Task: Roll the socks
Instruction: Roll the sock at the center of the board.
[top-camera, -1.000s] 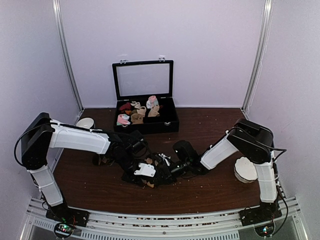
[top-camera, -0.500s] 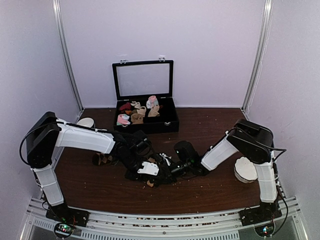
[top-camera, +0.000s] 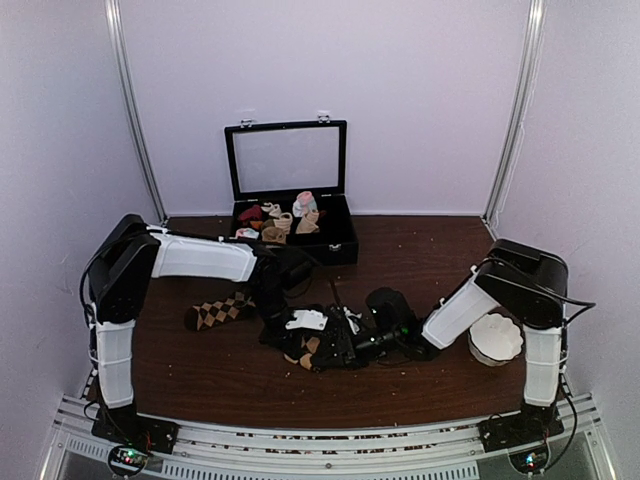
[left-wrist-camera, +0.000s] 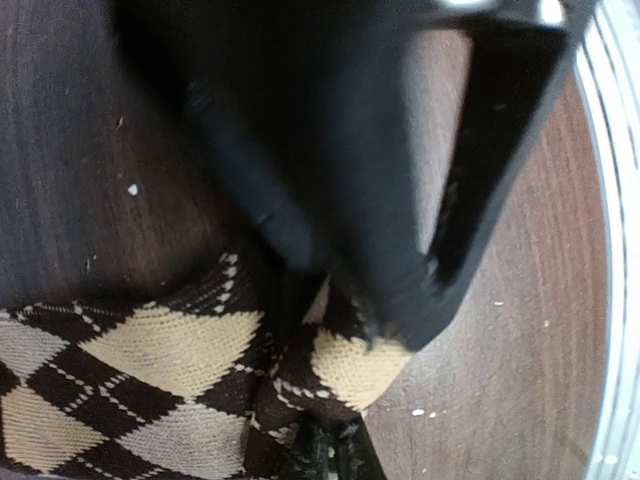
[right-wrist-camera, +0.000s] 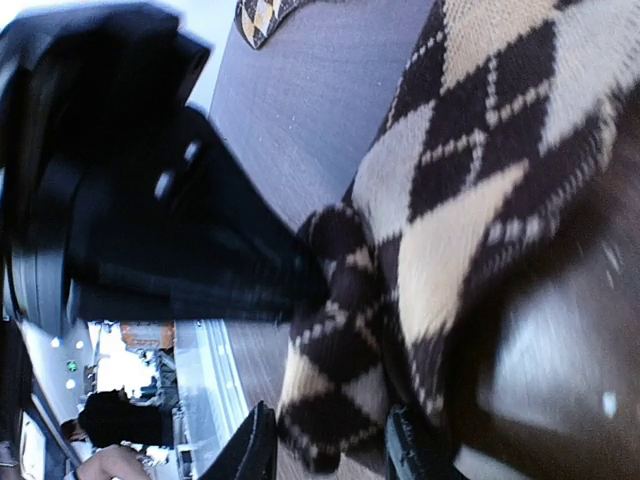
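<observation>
The dark brown and tan argyle socks (top-camera: 222, 311) lie on the table. One is stretched out to the left and the other is bunched between my two grippers. My left gripper (top-camera: 301, 342) points down at the bunch. In the left wrist view its fingertips (left-wrist-camera: 328, 455) are close together and pinch a gathered fold of sock (left-wrist-camera: 150, 350). My right gripper (top-camera: 338, 348) reaches in from the right. In the right wrist view its jaws (right-wrist-camera: 335, 450) stand on either side of the rolled end of the sock (right-wrist-camera: 470, 180). The two grippers nearly touch.
An open black case (top-camera: 335, 245) with several small coloured sock rolls stands at the back centre. A white bowl (top-camera: 497, 338) sits at the right beside the right arm. Metal frame posts rise at both back corners. A metal rail runs along the near edge.
The left arm's elbow has swung right and up, uncovering the stretched-out left sock. Both grippers and the bunch have shifted a little to the right.
</observation>
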